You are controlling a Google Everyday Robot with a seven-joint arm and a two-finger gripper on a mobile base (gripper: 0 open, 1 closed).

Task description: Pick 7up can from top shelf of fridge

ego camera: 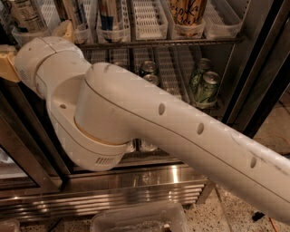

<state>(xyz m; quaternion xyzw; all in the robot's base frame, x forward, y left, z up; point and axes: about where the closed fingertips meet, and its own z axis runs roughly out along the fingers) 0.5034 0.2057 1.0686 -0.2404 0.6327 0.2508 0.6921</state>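
Observation:
The fridge [253,68] stands open in front of me. Its top shelf [158,43] is a dark wire rack with clear-white lane trays [145,20]. A pale silver-white can with dark lettering, apparently the 7up can [26,14], stands in the leftmost tray at the top left. My big white arm [149,122] crosses the whole view. Its wrist ends at the far left edge, where two tan parts of my gripper [6,63] show, one just below and left of that can, the other to its right.
Other tall cans stand in the trays [108,13] [186,11]. Green cans [206,88] sit on the lower rack, some hidden behind my arm. A stainless-steel base [136,190] runs below. A clear plastic bin [136,219] lies on the floor in front.

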